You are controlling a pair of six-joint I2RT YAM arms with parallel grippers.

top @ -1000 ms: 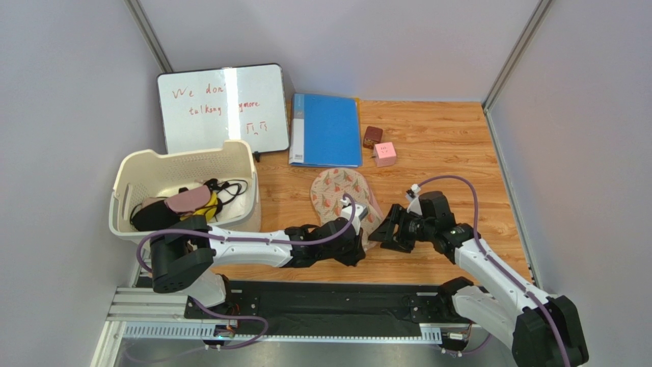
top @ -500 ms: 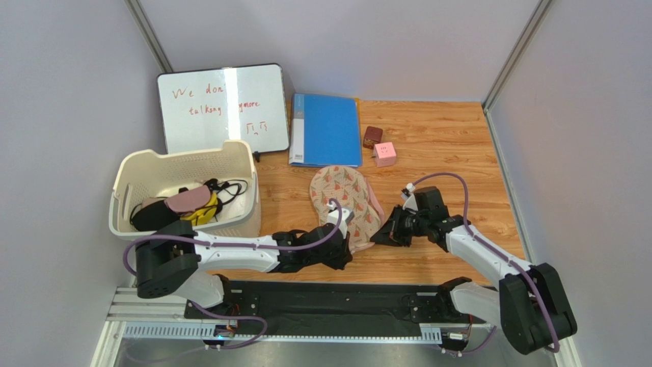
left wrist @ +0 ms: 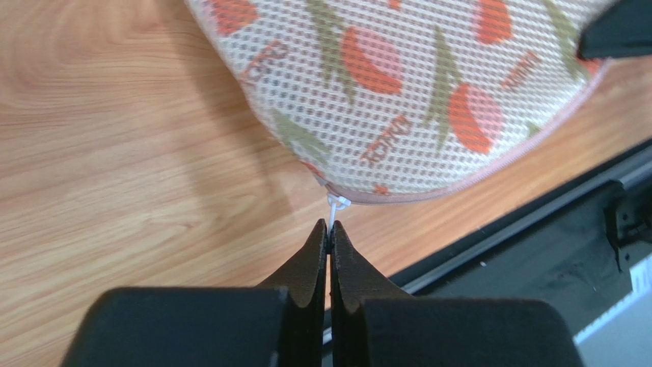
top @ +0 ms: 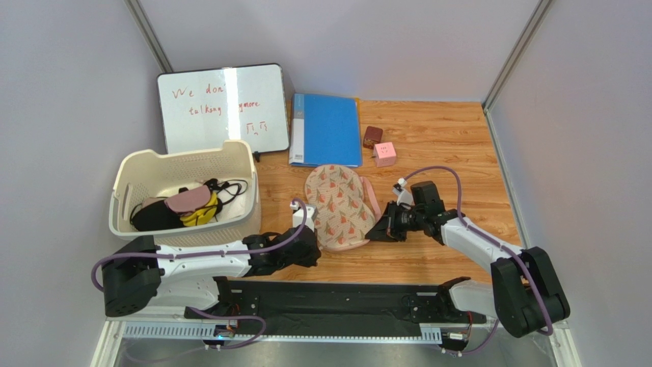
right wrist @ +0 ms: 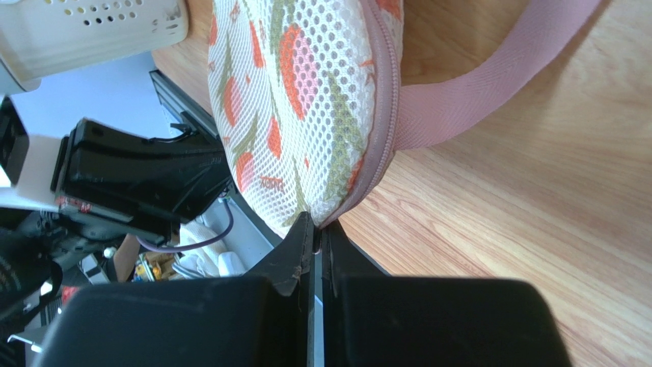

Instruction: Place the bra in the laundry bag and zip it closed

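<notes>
The laundry bag [top: 339,206] is lying flat near the middle of the tabletop [top: 444,153], closer to the near edge than the far one, with its printed mesh side facing up and looking puffed. What is inside it is not showing. The left gripper [top: 315,243] is sitting low at the bag's near-left edge. Its fingers are pressing together on the small white zip pull [left wrist: 335,203], which is sticking out of the pink zip edging [left wrist: 490,164]. The right gripper [top: 373,234] is reaching in from the opposite side and meeting the bag at its near-right edge, where its fingers are pinching together on the bag's seam. The pink loop [right wrist: 490,84] is trailing loose on the wood just beside that seam. The cream basket [top: 122,191] is standing well apart by the left edge, and a blue folder [top: 327,128] is lying beyond the bag toward the far edge.
</notes>
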